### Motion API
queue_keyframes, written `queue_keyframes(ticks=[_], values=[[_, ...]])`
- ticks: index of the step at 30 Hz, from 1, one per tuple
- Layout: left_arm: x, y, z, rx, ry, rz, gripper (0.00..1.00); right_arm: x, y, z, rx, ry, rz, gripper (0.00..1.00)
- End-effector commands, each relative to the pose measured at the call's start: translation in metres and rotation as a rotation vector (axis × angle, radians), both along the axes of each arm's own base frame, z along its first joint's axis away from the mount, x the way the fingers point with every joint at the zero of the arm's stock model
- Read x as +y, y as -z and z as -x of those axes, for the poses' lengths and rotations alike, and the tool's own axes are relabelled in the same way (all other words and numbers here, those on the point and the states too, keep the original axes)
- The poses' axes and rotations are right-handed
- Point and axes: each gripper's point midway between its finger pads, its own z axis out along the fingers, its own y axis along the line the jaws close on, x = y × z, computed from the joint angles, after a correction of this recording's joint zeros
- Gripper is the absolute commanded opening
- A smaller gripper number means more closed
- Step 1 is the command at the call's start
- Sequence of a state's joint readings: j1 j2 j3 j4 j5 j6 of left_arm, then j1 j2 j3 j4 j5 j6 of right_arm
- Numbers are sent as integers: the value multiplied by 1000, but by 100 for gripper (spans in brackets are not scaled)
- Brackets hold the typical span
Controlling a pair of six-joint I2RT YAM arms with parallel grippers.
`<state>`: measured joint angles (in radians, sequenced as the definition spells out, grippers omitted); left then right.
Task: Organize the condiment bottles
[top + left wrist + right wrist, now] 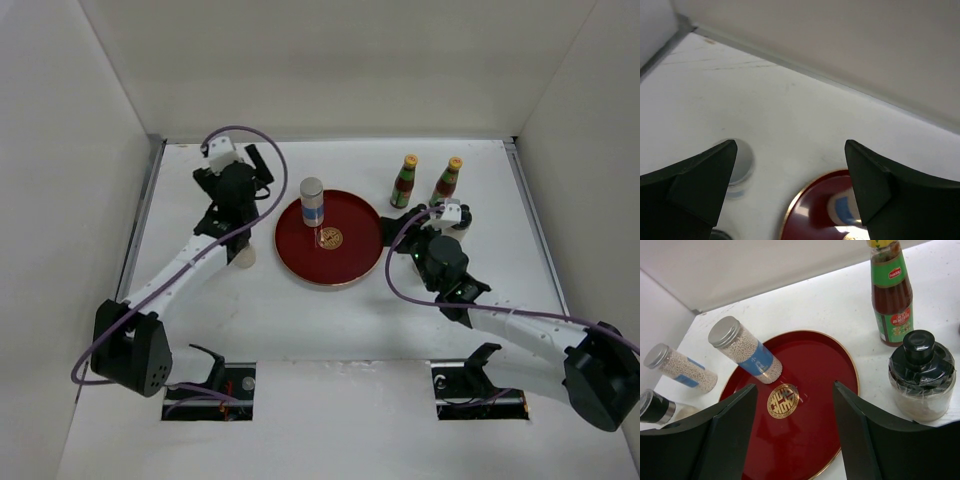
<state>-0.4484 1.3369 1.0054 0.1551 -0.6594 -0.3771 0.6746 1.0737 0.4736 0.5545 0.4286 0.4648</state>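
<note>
Blue-labelled bottle (312,203) stands on red tray (355,256) (left gripper (790,148) agape)

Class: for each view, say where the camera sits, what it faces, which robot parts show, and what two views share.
Top external: above and behind the bases, looking down at the table; both arms show whole.
Left wrist: on the left arm, looking low across the table to the back wall; the left gripper shows, open.
Right wrist: on the right arm, looking down at the red tray; the right gripper shows, open.
Shared: top and right wrist both show the blue-labelled cylinder on the tray.
</note>
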Motion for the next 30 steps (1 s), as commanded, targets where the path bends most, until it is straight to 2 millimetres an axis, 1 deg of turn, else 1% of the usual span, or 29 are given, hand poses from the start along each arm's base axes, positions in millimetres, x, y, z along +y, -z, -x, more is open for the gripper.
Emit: queue_keyframes(ticks=[1,3,5,7,14,16,18,22,25,27,30], values=[[43,31,13,74,-136,39,90,7,-17,-2,-47,-15,-34,69],[57,40,10,98,-179,23,90,8,-17,-2,-48,-17,-34,69],[63,49,9,120,-198,24,90,9,-14,-3,-41,-17,-28,69],[64,58,7,138,-201,16,90,9,-13,-4,-37,-16,-21,69],[74,96,-15,237,-217,-8,88,10,-16,-3,-42,-22,-25,70],[77,102,-21,252,-228,-6,87,11,-17,-1,-48,-26,-34,70],[76,105,-24,254,-220,4,83,11,-16,-2,-44,-26,-27,70],[72,99,-30,227,-213,19,66,12,-19,0,-54,-31,-35,70],[75,87,-26,187,-226,30,51,13,-17,-1,-47,-32,-26,70],[77,71,-24,131,-237,41,47,14,-18,0,-50,-36,-27,70],[81,37,-12,31,-237,79,45,14,-16,-1,-48,-36,-25,70]])
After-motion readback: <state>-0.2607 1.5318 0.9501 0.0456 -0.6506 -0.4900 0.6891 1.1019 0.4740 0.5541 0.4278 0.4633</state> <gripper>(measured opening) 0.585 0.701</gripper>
